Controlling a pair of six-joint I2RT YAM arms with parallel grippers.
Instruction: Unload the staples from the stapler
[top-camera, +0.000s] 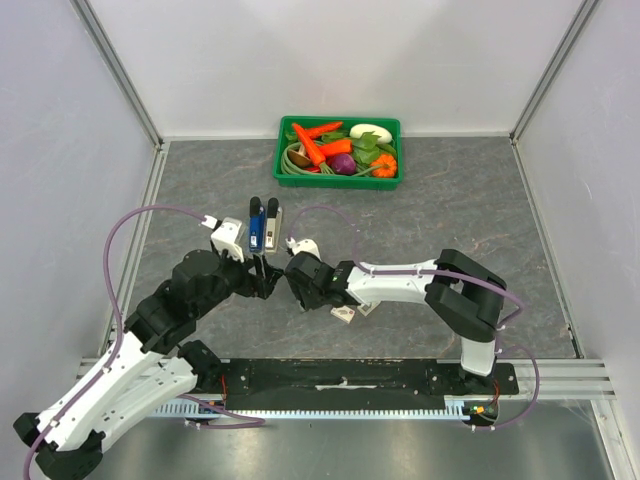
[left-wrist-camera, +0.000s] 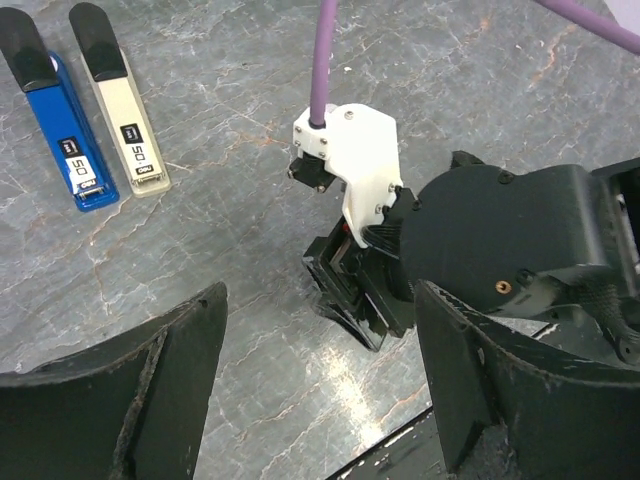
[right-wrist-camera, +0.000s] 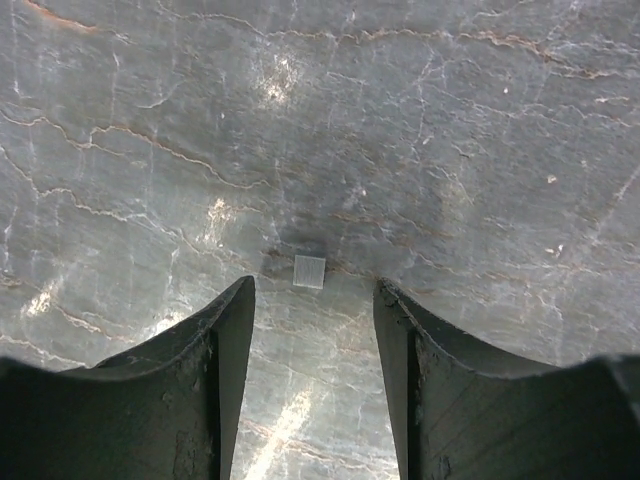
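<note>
A blue stapler (top-camera: 257, 229) and a beige stapler (top-camera: 273, 224), both with black ends, lie side by side on the grey table; the left wrist view shows the blue one (left-wrist-camera: 62, 125) and the beige one (left-wrist-camera: 125, 115) at upper left. A small pale staple block (right-wrist-camera: 309, 271) lies on the table just ahead of my right gripper (right-wrist-camera: 314, 292), which is open and empty, pointing down at the table. My left gripper (left-wrist-camera: 320, 305) is open and empty, just below the staplers (top-camera: 264, 280). It faces the right gripper (left-wrist-camera: 362, 295), which sits close to its right (top-camera: 297, 278).
A green basket (top-camera: 285, 127) of toy vegetables stands at the back centre. Small pale pieces (top-camera: 345, 314) lie under the right forearm. White walls enclose the table on three sides. A black base rail (top-camera: 350, 375) runs along the near edge.
</note>
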